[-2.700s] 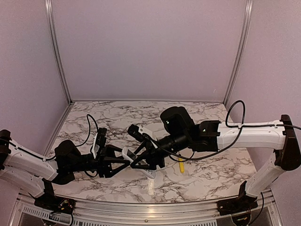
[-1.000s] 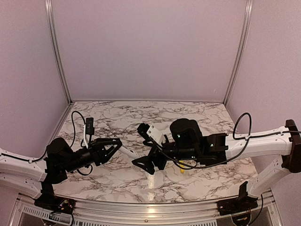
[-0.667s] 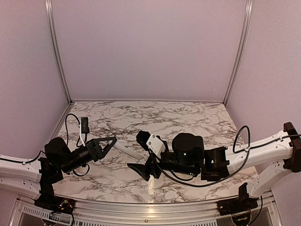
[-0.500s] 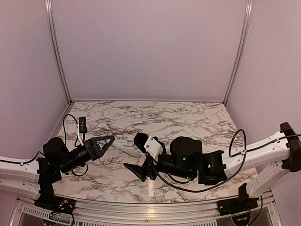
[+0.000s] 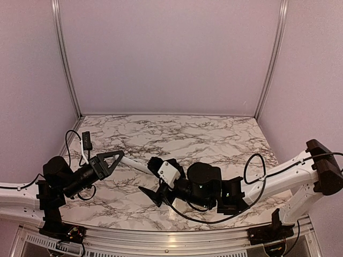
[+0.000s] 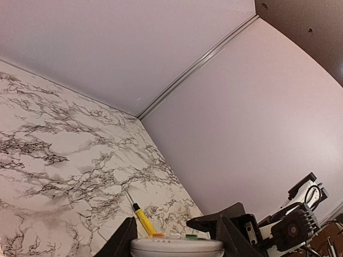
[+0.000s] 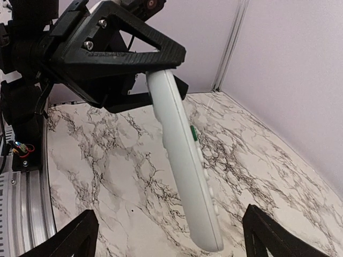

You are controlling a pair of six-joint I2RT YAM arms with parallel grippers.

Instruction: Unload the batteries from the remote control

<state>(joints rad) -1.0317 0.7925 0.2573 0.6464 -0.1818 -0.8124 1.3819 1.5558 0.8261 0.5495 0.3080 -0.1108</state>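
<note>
Left hold: the left gripper (image 5: pixel 119 158) is clamped on one end of the slim white plastic remote control (image 5: pixel 136 166). It carries the remote clear of the grey-veined marble tabletop (image 5: pixel 214 139). The free end points right, which I judge presents it to the other arm.
Task thing's place: the remote is in the air over the near-left part of the table, between the two grippers and sloping down to the right.
Right hand: the right gripper (image 7: pixel 171 235) has its fingers spread wide with nothing in them. It is raised by the remote's free tip, probably ready to work on that end.
Face shown: the right wrist view shows an edge with a green button and a row of pale ones. The back, where a battery door would sit, is turned away.
Batteries: none show in any view, so I cannot tell whether they are inside or out.
Other item: a yellow-handled screwdriver (image 6: pixel 143 220) lies on the marble. In the top view the right arm covers it.
Cut off: the left wrist view catches only the remote's rounded end, and no display can be made out.
</note>
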